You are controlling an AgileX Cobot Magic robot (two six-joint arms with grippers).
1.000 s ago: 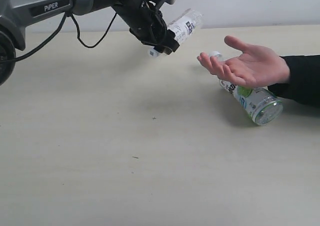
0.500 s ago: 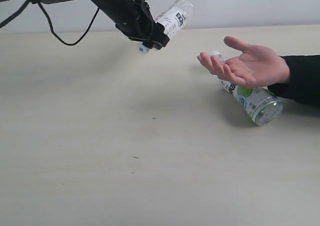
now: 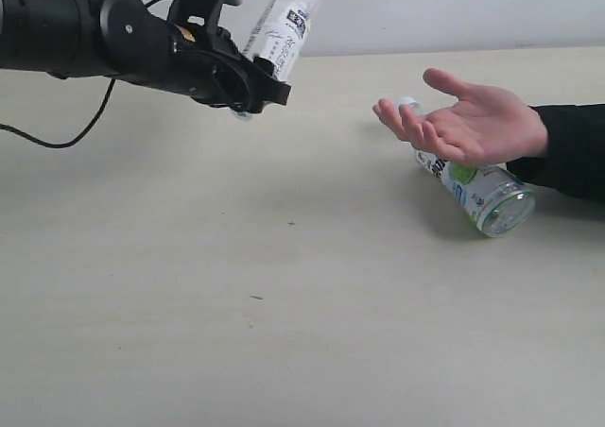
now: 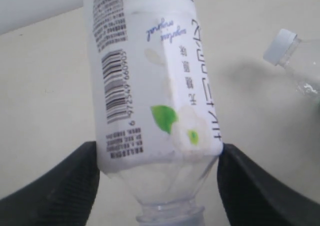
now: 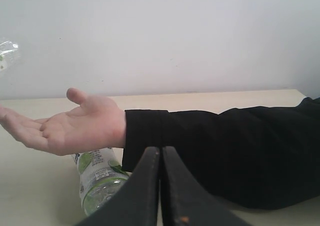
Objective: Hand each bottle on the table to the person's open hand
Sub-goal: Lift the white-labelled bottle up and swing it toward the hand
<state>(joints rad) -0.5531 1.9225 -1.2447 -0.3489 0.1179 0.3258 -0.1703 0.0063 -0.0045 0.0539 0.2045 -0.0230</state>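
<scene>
My left gripper (image 3: 257,85) is shut on the shoulder of a clear bottle with a white floral label (image 3: 282,16), held in the air and tilted, base upward, at the back left of the table (image 3: 284,304). The wrist view shows that bottle (image 4: 155,86) pinched between both black fingers of the gripper (image 4: 157,186). The person's open hand (image 3: 473,120) waits palm up at the right. Under it lies a second bottle with a white-blue label and green fruit (image 3: 477,189). My right gripper (image 5: 161,158) is shut and empty, near the hand (image 5: 70,123) and the lying bottle (image 5: 97,178).
The person's black sleeve (image 3: 572,148) rests on the table at the right edge and fills the space behind my right gripper (image 5: 225,151). A black cable (image 3: 57,144) hangs from the left arm. A pale wall stands behind the table.
The left arm has swung left and away from the hand, carrying the floral bottle, which now stands more upright. The hand and the lying bottle have not moved.
</scene>
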